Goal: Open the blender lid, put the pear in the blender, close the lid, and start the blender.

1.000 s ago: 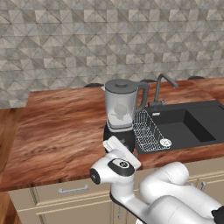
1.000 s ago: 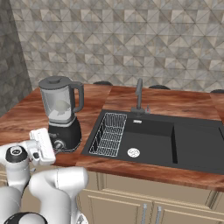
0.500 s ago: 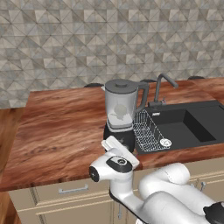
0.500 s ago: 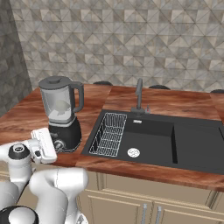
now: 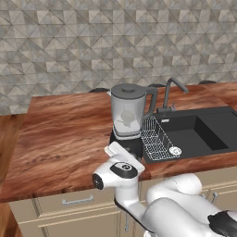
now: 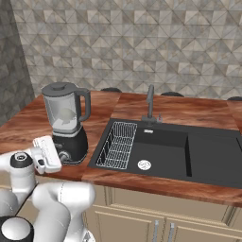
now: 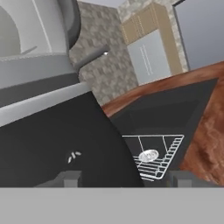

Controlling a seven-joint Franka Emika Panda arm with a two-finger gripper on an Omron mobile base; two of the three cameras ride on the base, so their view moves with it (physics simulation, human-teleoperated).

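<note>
A: Kitchen, item one: wooden brown counter (image 5: 65, 134) against a grey tiled wall (image 5: 92, 41). What stands on it?

B: Tall blender with black rounded base and clear glass jar (image 5: 127, 118), near the counter's front edge, just left of the black recessed sink (image 6: 189, 146). Its side handle faces the sink.

A: Lid?

B: Flat round dark grey blender lid (image 5: 127, 89), seated on the jar top, closed.

A: Sink contents?

B: White wire dish rack (image 6: 117, 144) in the sink's left end, beside the blender base. Grey curved faucet (image 6: 150, 101) at the sink's back edge.

A: Pear?

B: Something pale shows low inside the jar; cannot tell whether it is the fruit.

A: Robot's claw?

B: Claw (image 7: 124, 178) low at the counter's front edge, right in front of the blender's black base, which looms large in the hand view. Two dark fingertips (image 7: 66, 178) stand well apart with nothing seen between them; cannot tell whether they touch the base or its knob.
</note>
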